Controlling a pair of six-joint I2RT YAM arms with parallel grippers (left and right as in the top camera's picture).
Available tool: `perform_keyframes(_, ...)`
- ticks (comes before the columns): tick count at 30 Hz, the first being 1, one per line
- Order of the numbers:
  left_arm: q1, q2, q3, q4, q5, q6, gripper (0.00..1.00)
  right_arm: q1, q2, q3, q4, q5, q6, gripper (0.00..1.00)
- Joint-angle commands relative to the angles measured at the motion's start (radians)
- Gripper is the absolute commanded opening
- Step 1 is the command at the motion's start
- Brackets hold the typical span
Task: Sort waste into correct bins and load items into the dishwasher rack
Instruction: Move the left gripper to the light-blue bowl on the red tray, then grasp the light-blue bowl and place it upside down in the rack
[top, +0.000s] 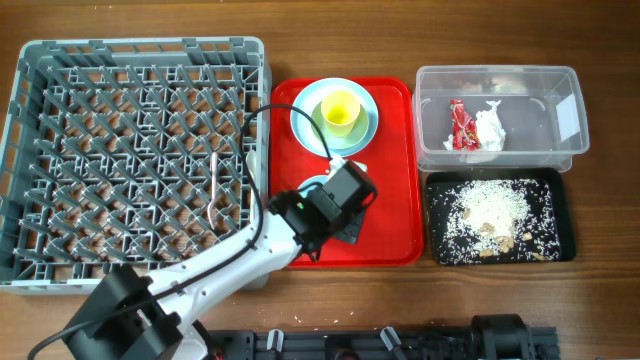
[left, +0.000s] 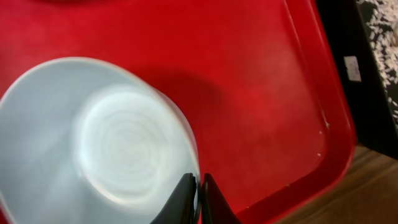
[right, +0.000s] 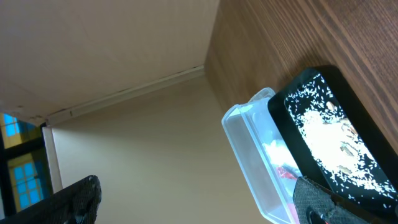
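Observation:
On the red tray (top: 395, 200) my left gripper (top: 330, 200) is shut on the rim of the pale blue bowl (top: 316, 184), mostly hidden under the arm. In the left wrist view the bowl (left: 93, 137) looks blurred, and its thin rim sits pinched in the gripper (left: 199, 180). The pale blue plate (top: 308, 118) holds the yellow cup (top: 339, 112). White plastic cutlery (top: 213, 188) lies in the grey dishwasher rack (top: 30, 150). The clear tub (top: 560, 90) contains the napkin (top: 489, 128) and red wrapper (top: 461, 127). Rice scraps (top: 490, 210) fill the black tray (top: 562, 215). My right gripper (right: 199, 202) is open and holds nothing.
The red tray's raised edge (left: 336, 155) runs close to the right of the left gripper, with the black tray (left: 373, 81) beyond it. Seen from the right wrist, the clear tub (right: 249, 149) and black tray (right: 323, 130) sit on the wooden table (right: 311, 31).

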Motion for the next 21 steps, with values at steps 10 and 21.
perform_keyframes(10,-0.035,0.078,-0.003,0.07,-0.114,-0.005,0.27,-0.001,0.007,0.002,0.002,0.013,0.007,1.0)
perform_keyframes(21,-0.111,0.065,0.003,0.042,-0.043,0.157,0.25,-0.001,0.007,0.002,0.002,0.013,0.007,1.0)
